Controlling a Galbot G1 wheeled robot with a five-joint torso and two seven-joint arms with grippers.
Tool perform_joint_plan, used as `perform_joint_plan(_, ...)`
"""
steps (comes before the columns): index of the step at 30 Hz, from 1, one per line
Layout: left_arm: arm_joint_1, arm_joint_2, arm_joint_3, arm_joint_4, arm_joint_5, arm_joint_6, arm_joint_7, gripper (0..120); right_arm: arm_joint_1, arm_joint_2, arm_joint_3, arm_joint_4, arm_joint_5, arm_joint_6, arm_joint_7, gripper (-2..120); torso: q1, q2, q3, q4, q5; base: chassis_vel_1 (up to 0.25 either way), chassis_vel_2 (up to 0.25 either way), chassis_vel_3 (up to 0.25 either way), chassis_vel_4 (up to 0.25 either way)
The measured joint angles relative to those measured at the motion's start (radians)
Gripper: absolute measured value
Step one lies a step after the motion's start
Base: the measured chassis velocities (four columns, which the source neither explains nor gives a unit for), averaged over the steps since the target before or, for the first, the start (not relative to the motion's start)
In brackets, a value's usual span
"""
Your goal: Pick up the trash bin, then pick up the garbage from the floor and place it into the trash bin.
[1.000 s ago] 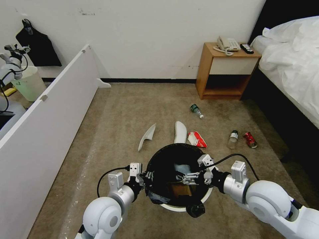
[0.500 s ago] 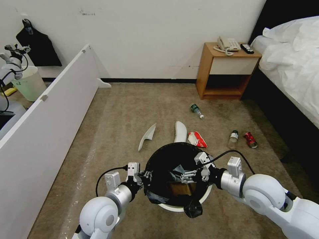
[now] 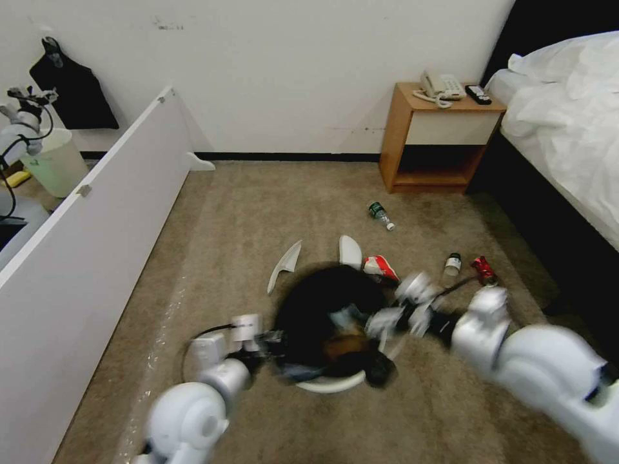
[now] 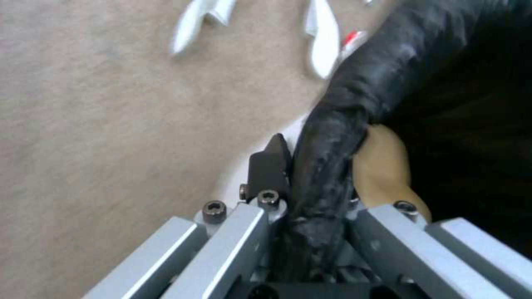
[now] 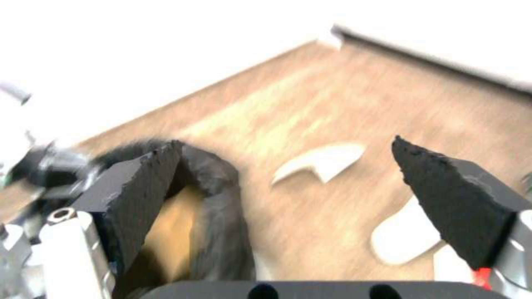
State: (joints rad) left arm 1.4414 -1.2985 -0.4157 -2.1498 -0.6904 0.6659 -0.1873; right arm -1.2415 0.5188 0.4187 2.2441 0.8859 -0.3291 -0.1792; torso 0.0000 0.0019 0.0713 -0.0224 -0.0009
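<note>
A wheeled robot looks down at a bedroom's beige carpet floor [image 3: 225, 212]. Directly before it sits the trash bin [image 3: 329, 316], a small white bin lined with a black bag, blurred by motion. The left tool [image 4: 310, 195] is at the bin's left rim, and the left wrist view shows its fingers clamped on the folded black bag edge. The right tool [image 5: 288, 187] is over the bin's right side; the right wrist view shows its two black pads spread wide with nothing between them. A brown cardboard scrap [image 3: 345, 345] lies inside the bin.

The step in hand appears to be collecting litter, with the bin held and some garbage already in it. Beyond the bin, on the carpet, lie two white slippers [image 3: 285, 264], a red-white wrapper [image 3: 379, 266] just beside the second slipper, a small bottle [image 3: 452, 265], a red can [image 3: 484, 270] and, farther off, a white-capped bottle [image 3: 380, 214]. The next move likely calls for lowering the empty right tool to one of these pieces, the nearest being the slipper or wrapper.

No brand or writing can be read on any item.
</note>
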Motion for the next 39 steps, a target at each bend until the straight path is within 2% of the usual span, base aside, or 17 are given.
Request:
perform_joint_plan(1,0.005,0.014,-0.021,-0.007,-0.004,-0.004,-0.005,1,-0.010,0.000,0.029,0.001,0.003,0.003,0.001,98,0.000,0.000,0.000,-0.0016,0.0002,0.000,0.000,0.000,0.000)
perform_joint_plan(2,0.011,0.028,-0.037,-0.012,-0.008,-0.010,-0.006,1,-0.023,0.003,0.059,0.000,0.003,0.008,0.007,99,0.000,0.000,0.000,-0.0012,0.0015,0.000,0.000,0.000,0.000)
perform_joint_plan(3,0.011,0.028,-0.037,-0.012,-0.008,-0.010,-0.006,1,-0.023,0.003,0.059,0.000,0.003,0.008,0.007,99,0.000,0.000,0.000,-0.0012,0.0015,0.000,0.000,0.000,0.000)
perform_joint_plan(6,0.026,0.073,-0.073,-0.021,-0.017,-0.018,-0.006,1,-0.081,0.022,0.140,-0.004,-0.011,0.015,0.032,100,0.000,0.000,0.000,-0.0011,0.0006,0.000,0.000,0.000,0.000)
perform_joint_plan(11,0.037,0.100,-0.100,-0.031,-0.032,-0.035,-0.007,1,-0.160,0.045,0.240,-0.004,-0.052,0.030,0.057,100,0.000,0.000,0.000,-0.0012,0.0009,0.000,0.000,0.000,0.000)
perform_joint_plan(17,0.041,0.110,-0.099,-0.040,-0.050,-0.035,-0.015,1,-0.225,0.051,0.307,0.000,-0.081,0.047,0.062,100,0.000,0.000,0.000,-0.0013,0.0009,0.000,0.000,0.000,0.000)
perform_joint_plan(28,0.020,0.110,-0.077,-0.016,-0.049,-0.037,-0.033,1,-0.184,0.043,0.285,0.005,-0.054,0.048,0.081,100,0.000,0.000,0.000,-0.0010,0.0008,0.000,0.000,0.000,0.000)
perform_joint_plan(39,0.019,0.104,-0.091,-0.029,-0.065,-0.040,-0.061,1,-0.183,0.056,0.299,-0.001,-0.069,0.067,0.125,100,0.000,0.000,0.000,-0.0012,0.0009,0.000,0.000,0.000,0.000)
